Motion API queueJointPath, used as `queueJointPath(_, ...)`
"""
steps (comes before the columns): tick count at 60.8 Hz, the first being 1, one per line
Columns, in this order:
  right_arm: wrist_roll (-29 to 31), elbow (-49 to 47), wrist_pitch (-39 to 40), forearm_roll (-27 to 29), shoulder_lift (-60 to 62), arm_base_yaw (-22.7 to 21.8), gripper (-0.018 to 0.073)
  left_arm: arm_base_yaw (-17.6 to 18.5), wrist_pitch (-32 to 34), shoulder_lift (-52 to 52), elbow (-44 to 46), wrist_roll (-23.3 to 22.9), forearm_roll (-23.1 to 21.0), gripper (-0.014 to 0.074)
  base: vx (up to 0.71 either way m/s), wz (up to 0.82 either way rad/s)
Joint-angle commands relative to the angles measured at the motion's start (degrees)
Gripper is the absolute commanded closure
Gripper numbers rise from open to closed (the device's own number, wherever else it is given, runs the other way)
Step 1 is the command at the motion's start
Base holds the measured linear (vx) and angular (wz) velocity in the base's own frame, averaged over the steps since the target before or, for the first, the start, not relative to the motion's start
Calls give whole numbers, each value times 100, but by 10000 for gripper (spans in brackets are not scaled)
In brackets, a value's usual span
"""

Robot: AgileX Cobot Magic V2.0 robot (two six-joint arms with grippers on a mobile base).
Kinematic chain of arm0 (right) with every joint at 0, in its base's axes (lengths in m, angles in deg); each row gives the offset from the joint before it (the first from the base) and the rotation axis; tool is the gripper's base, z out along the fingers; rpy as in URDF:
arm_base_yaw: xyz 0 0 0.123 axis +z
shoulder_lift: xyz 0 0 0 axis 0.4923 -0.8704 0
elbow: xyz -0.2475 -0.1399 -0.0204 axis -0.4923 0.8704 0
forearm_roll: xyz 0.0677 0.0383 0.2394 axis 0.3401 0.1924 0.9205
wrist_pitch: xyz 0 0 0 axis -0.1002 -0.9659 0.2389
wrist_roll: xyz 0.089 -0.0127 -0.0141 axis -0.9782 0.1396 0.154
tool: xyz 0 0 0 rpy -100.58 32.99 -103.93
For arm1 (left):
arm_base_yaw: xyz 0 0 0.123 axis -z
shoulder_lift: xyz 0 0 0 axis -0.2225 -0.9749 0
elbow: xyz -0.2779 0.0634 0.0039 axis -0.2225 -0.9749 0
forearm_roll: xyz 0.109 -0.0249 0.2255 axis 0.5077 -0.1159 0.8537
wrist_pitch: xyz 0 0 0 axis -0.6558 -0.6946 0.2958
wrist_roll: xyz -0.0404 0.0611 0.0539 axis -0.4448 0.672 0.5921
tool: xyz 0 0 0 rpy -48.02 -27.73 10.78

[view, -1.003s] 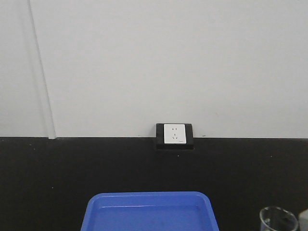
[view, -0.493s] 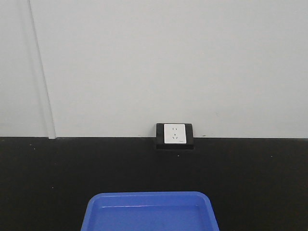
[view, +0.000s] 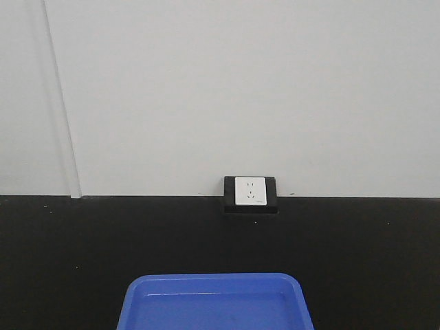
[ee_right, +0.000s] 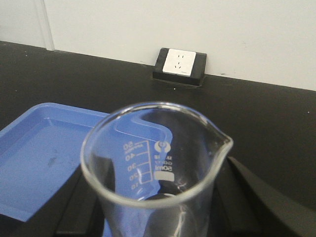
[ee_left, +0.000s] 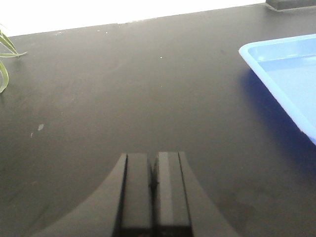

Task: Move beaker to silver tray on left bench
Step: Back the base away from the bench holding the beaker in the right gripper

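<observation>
The beaker (ee_right: 155, 168) stood at the lower right edge of the front view 1 second ago and has been gone from it since half a second ago. That view now shows only the blue tray (view: 206, 280), the black table (view: 69, 254) and the wall socket (view: 249, 192). The right wrist view shows where it went: the glass fills the frame, upright, with the right claw (ee_right: 158, 212) pinching it, 1 dark finger on each side. So the pickup looks done and the carry comes next. The left claw (ee_left: 153, 187) hangs over bare table with its fingers pressed together, holding nothing. The silver tray shows in none of the 3 views.
</observation>
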Motion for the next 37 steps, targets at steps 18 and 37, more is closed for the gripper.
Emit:
queueJointPath(18, 33, -172, 406, -127, -8, -36, 573, 33, 432, 42, -114, -10, -16, 595, -6, -5)
queueJointPath(37, 33, -172, 417, -127, -8, -36, 573, 33, 432, 42, -114, -10, -16, 595, -17, -4)
